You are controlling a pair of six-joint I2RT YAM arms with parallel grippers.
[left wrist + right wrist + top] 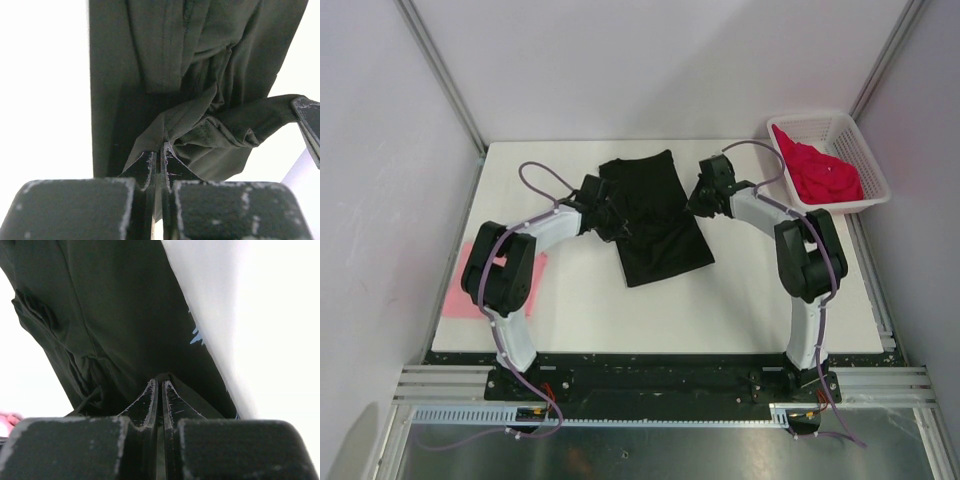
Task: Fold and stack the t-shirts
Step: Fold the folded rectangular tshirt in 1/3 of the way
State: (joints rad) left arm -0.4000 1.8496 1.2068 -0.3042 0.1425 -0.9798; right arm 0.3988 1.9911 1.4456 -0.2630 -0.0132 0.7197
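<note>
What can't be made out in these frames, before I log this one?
- Light pink cloth t-shirt: top view, left arm covers most of it; folded or not is unclear.
- Pale bluish print on the black cloth t-shirt: right wrist view shows only a sliver; the cloth hides the rest.
- Crimson-red cloth t-shirt: bunched in the white plastic lattice basket, top view; its shape is unreadable.

The left arm (505, 275) covers most of the pink tee (455, 300), middle left. The black tee (150, 50) runs off both wrist views' top edges; its print (196, 335) shows only a sliver.
</note>
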